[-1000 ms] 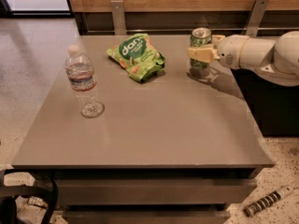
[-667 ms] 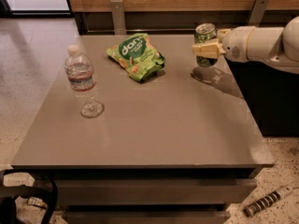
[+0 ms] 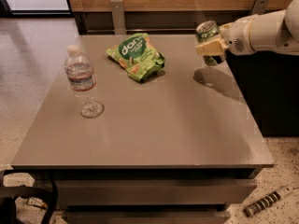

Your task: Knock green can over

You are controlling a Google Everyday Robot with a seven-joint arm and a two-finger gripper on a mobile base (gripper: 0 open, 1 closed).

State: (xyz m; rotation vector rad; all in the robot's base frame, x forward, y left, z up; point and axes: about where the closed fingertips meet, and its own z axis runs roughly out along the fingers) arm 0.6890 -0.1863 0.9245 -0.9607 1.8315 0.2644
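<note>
On the table (image 3: 154,125), the water bottle (image 3: 80,80) stands nearest at about nine o'clock and the snack bag (image 3: 136,56) lies farther back toward twelve. Farthest off, at two o'clock by the right edge, the gripper (image 3: 211,46) has its jaws clamped on the green can (image 3: 208,31), which appears to hang slightly tilted just above its own shadow. The can looks gripped but not yet toppled, so the next move likely calls for tipping it sideways and letting go low over the tabletop, inboard of the edge.

Single high view, angled down over table (image 3: 163,125), gripper (image 3: 211,45) holding green can (image 3: 207,31) upper right.
</note>
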